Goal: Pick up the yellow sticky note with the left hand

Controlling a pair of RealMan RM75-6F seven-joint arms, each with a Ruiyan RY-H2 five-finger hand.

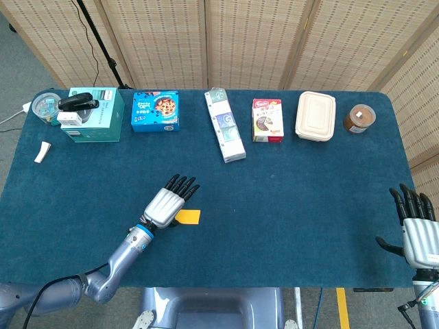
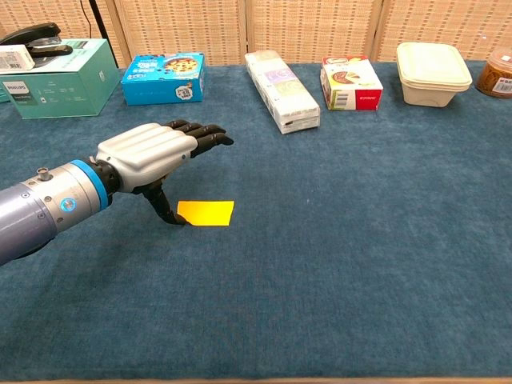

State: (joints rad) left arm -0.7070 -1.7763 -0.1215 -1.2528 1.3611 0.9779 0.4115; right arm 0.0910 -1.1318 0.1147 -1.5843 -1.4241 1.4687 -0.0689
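The yellow sticky note (image 1: 188,216) (image 2: 206,212) lies flat on the blue table cloth, left of the middle. My left hand (image 1: 167,204) (image 2: 152,156) hovers over the note's left end with its fingers stretched out. Its thumb points down and its tip touches the note's left edge. It holds nothing. My right hand (image 1: 416,229) hovers over the table's near right corner, fingers straight and spread, with nothing in it; the chest view does not show it.
Along the far edge stand a teal box (image 1: 96,114) with a stapler (image 1: 77,102) on it, a blue cookie box (image 1: 156,111), a long white pack (image 1: 225,126), a red carton (image 1: 267,120), a cream lidded container (image 1: 315,116) and a brown jar (image 1: 359,118).
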